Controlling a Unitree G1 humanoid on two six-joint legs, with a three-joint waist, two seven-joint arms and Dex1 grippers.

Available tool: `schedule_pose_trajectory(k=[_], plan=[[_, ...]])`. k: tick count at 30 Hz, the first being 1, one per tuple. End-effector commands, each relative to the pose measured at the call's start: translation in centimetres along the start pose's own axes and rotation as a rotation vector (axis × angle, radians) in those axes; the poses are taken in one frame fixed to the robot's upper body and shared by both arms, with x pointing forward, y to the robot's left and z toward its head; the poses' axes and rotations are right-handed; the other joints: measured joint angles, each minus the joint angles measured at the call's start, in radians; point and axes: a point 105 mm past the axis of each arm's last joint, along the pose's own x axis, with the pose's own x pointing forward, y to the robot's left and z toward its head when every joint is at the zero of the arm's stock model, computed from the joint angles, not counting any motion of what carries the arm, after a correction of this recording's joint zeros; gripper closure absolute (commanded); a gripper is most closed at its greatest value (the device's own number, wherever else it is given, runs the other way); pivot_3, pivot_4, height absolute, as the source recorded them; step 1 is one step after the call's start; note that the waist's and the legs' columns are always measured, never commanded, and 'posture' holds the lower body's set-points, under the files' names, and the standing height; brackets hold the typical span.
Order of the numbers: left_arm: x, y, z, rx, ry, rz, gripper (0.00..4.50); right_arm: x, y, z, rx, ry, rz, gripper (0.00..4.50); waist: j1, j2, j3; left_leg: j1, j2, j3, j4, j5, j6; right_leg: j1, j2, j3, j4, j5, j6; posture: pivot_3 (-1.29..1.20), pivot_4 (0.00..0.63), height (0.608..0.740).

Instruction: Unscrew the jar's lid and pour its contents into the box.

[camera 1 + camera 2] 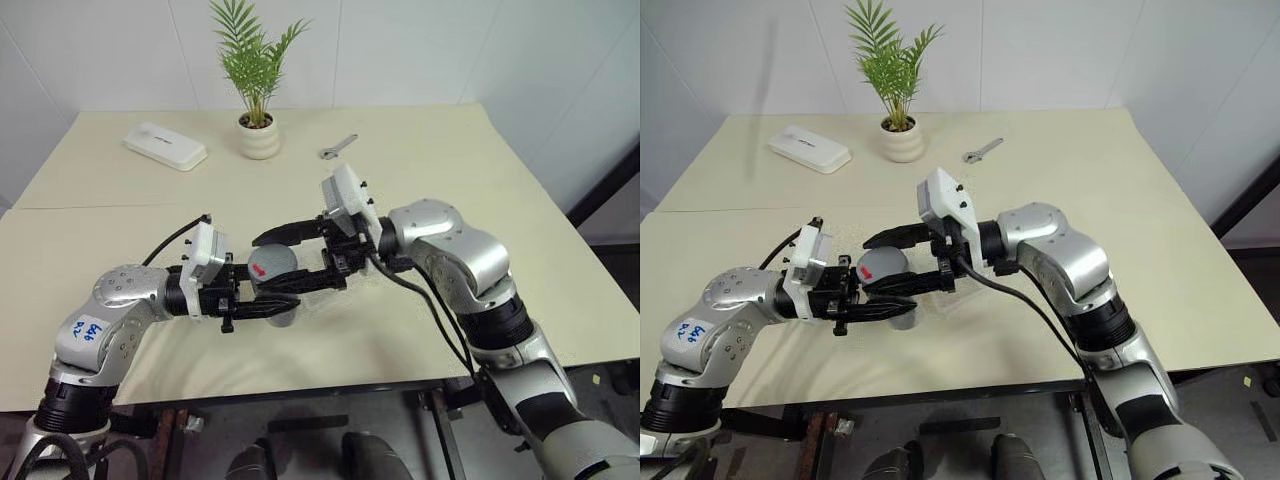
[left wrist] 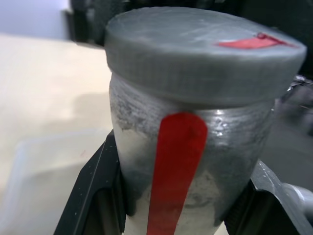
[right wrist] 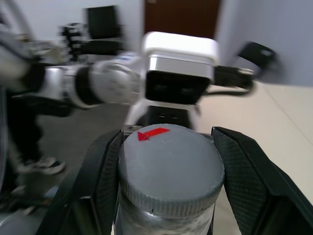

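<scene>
**A:** Jar (image 2: 195,161) — appearance and pose?

**B:** Small cylinder, clear wall gone silvery, red teardrop mark down its side. Upright, clamped at the body between the left gripper (image 1: 268,305) fingers, above the table near its front edge.

**A:** Lid (image 3: 168,164)?

**B:** Round flat grey cap, ribbed edge, red mark on top. On the jar, pinched between the right gripper (image 1: 300,258) fingers, which come from the opposite side.

**A:** Box (image 2: 44,181)?

**B:** Clear shallow tray, on the table below and just to the right of the held jar.

**A:** Contents?

**B:** Cannot tell through the wall.
</scene>
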Motion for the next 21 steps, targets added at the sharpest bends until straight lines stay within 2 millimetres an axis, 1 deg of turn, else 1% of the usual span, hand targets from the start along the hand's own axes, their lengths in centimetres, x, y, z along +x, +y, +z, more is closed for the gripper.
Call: schedule_pose_trajectory(k=[1, 7, 9, 10, 11, 13, 15, 18, 21], plan=[[-1.2, 0.6, 0.9, 0.036, -0.026, 0.005, 2.56, -1.3, 0.3, 1.0, -0.052, -0.009, 0.079, 1.95, 0.000, 0.000, 0.000, 0.000, 0.000, 0.000, 0.000, 0.000, 0.000, 0.000, 0.000, 0.000, 0.000, 0.000, 0.000, 0.00, 0.150, 0.740], [-0.9, 0.5, 1.0, 0.051, -0.050, 0.016, 2.56, -1.4, -0.4, 1.4, -0.060, -0.047, 0.056, 1.95, 0.001, 0.000, 0.000, -0.001, 0.001, 0.000, 0.001, 0.000, -0.001, 0.000, 0.001, 0.000, 0.000, 0.000, 0.000, 0.00, 0.150, 0.740], [-0.9, 0.4, 1.0, 0.049, -0.059, 0.029, 2.56, -1.5, -0.7, 1.4, -0.032, -0.061, 0.025, 1.23, 0.001, 0.000, 0.000, 0.000, 0.001, 0.000, 0.001, 0.000, -0.001, 0.000, 0.001, 0.001, 0.000, 0.000, 0.000, 0.00, 0.150, 0.740], [-0.9, 0.4, 0.9, 0.046, -0.060, 0.033, 2.56, -1.5, -1.0, 1.5, -0.038, -0.066, 0.004, 1.00, 0.000, 0.000, 0.000, 0.000, 0.001, 0.000, 0.001, 0.000, -0.001, 0.000, 0.001, 0.001, 0.000, 0.000, 0.000, 0.00, 0.150, 0.740], [-1.0, 0.3, 0.9, 0.045, -0.060, 0.036, 2.56, -1.6, -1.2, 1.5, -0.042, -0.071, -0.013, 0.62, 0.000, 0.000, 0.000, 0.000, 0.001, 0.000, 0.002, 0.000, -0.001, 0.000, 0.001, 0.001, 0.001, 0.000, 0.000, 0.00, 0.150, 0.740], [-1.1, 0.2, 0.8, 0.039, -0.059, 0.046, 2.56, -1.7, -1.4, 2.0, -0.058, -0.103, -0.034, 0.04, 0.001, 0.000, 0.000, 0.000, 0.001, 0.000, 0.002, 0.000, -0.001, 0.000, 0.001, 0.001, 0.001, 0.000, 0.000, 0.00, 0.150, 0.740], [-1.4, 0.3, 0.7, 0.034, -0.055, 0.062, 2.56, -1.9, -1.5, 2.3, -0.068, -0.129, -0.049, 0.01, 0.000, 0.000, 0.000, 0.000, 0.001, 0.000, 0.002, -0.001, -0.001, 0.000, 0.001, 0.001, 0.001, 0.000, 0.000, 0.00, 0.150, 0.740], [-1.9, 0.6, 0.5, 0.030, -0.046, 0.088, 2.56, -1.9, -1.6, 2.3, -0.079, -0.118, -0.060, 0.01, 0.001, 0.000, 0.000, 0.000, 0.001, 0.000, 0.002, -0.001, -0.001, 0.000, 0.000, 0.001, 0.001, 0.000, 0.000, 0.00, 0.150, 0.740], [-1.7, 0.9, 0.7, 0.033, -0.051, 0.100, 2.56, -1.1, -1.3, 2.4, -0.077, -0.100, -0.080, 0.01, 0.001, 0.000, 0.000, 0.000, 0.001, 0.001, 0.002, -0.001, -0.001, 0.000, 0.000, 0.001, 0.001, 0.000, 0.000, 0.00, 0.150, 0.740]])
